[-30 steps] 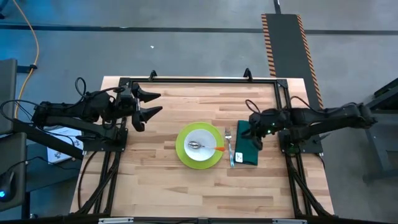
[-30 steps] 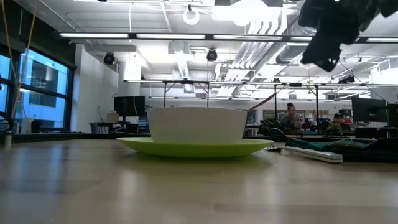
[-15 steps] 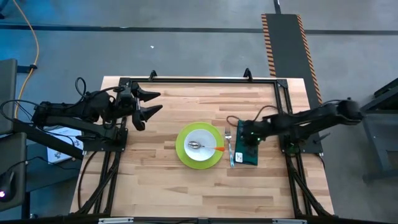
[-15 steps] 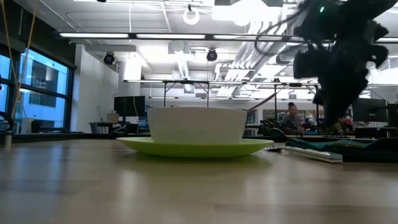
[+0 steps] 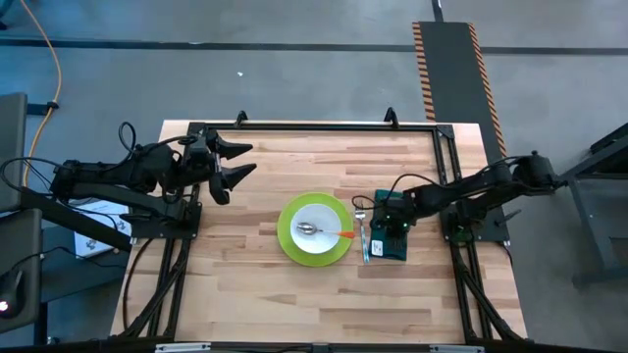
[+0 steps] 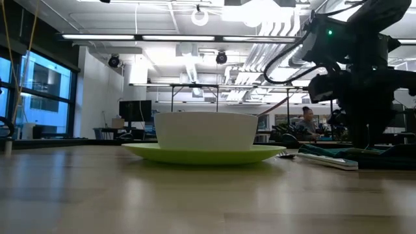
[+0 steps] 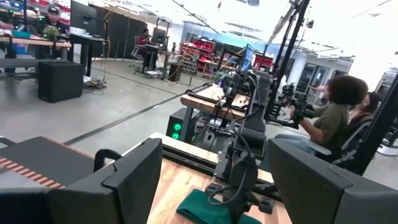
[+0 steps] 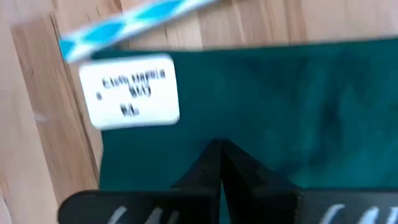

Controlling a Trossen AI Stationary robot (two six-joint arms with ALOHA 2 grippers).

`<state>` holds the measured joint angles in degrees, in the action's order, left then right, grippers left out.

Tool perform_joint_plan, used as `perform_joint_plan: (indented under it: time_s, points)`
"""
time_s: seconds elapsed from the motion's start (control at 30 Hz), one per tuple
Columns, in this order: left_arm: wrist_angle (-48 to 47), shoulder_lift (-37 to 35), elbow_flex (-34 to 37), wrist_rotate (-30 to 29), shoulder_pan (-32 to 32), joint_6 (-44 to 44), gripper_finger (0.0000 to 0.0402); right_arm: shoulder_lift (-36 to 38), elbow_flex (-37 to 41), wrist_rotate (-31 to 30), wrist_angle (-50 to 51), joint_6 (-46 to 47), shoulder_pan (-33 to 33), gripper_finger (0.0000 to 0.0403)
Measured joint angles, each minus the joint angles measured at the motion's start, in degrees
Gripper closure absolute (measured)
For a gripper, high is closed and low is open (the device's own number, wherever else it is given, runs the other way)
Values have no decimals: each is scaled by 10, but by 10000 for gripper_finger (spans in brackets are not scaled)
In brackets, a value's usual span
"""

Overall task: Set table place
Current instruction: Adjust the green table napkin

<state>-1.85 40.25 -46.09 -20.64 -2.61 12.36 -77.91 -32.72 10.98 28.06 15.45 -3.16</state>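
Pressing napkin [image 5: 390, 238], right hand [image 5: 391, 227] closed, beside the fork.

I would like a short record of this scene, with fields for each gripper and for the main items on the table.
right gripper: fingers shut, tips down on the dark green folded napkin
left gripper: open, waiting above the light wooden table, far left corner
round lime-green plate: table centre, holds the white bowl
orange-handled spoon: in bowl
silver fork: between plate and napkin

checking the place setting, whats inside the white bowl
In the high view, the white bowl on the green plate holds an orange-handled spoon. The low view hides its inside.
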Motion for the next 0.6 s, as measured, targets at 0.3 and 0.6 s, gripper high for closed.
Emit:
perform_joint_plan:
  time_s: [0.3,0.6]
  points:
    - [0,0,0,0,0,0,126,1,-1,15,88,-39,-27,403]
    - [0,0,0,0,0,0,126,13,-15,23,108,-38,-44,403]
